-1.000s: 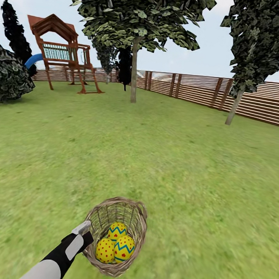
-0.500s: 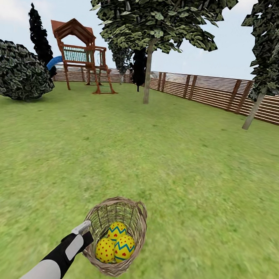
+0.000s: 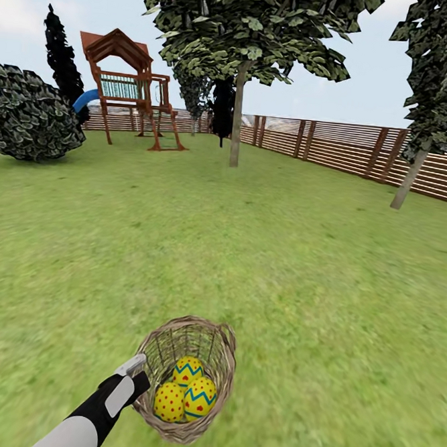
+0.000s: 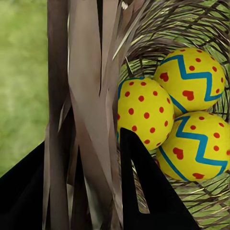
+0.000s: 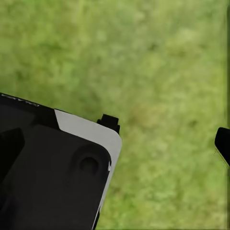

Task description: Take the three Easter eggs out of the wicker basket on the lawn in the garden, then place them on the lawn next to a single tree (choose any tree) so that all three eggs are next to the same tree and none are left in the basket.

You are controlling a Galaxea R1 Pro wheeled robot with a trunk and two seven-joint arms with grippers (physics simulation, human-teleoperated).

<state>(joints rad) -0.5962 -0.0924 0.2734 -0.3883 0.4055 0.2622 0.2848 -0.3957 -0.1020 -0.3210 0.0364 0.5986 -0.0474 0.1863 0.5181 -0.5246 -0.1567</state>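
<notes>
My left gripper [image 3: 138, 373] is shut on the rim of the wicker basket [image 3: 174, 339], holding it low in front of me over the lawn [image 3: 281, 255]. Three yellow Easter eggs [image 3: 186, 394] with blue-green zigzags and red dots lie together inside. In the left wrist view the eggs [image 4: 177, 105] sit close behind the basket's woven wall [image 4: 88, 96], which is pinched between my black fingers [image 4: 143, 191]. A tree with a straight grey-beige trunk [image 3: 237, 117] stands far ahead. In the right wrist view, one fingertip [image 5: 223, 143] of the open right gripper hangs over grass.
A second leafy tree [image 3: 409, 174] leans at the right by the slat fence [image 3: 337, 148]. A wooden play set [image 3: 130, 88], a round dark bush [image 3: 30, 117] and a narrow dark conifer [image 3: 62, 56] stand at the back left. Part of my black-and-white body [image 5: 52, 172] shows in the right wrist view.
The whole view swung left a second ago, so the trees and play set sit further right in the picture; since then it is steady. Basket, eggs and left arm keep their place.
</notes>
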